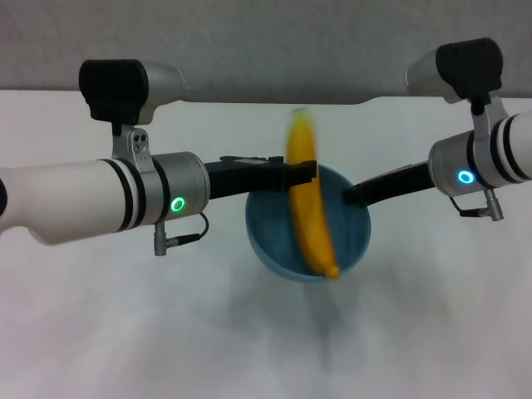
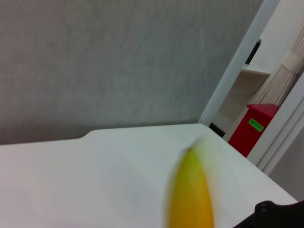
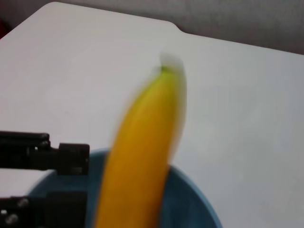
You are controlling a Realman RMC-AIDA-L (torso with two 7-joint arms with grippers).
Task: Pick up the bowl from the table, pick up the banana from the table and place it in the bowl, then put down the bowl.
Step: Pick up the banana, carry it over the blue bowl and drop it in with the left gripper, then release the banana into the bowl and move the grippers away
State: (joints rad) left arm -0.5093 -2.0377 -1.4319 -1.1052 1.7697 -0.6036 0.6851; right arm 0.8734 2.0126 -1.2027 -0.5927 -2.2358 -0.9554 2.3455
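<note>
The left gripper point(image 1: 301, 174) grips the banana point(image 1: 309, 199) over the bowl point(image 1: 353, 237), which the right gripper point(image 1: 351, 197) grips at the rim. The next move is probably releasing it.

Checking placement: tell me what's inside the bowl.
Only the banana shows over the blue bowl, motion-blurred beside the left gripper. It hides part of the bowl's floor.

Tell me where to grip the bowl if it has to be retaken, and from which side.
Grip the bowl by its rim on the robot's right, near where the right end effector meets it. The banana crosses the middle and the left end effector holds that.
</note>
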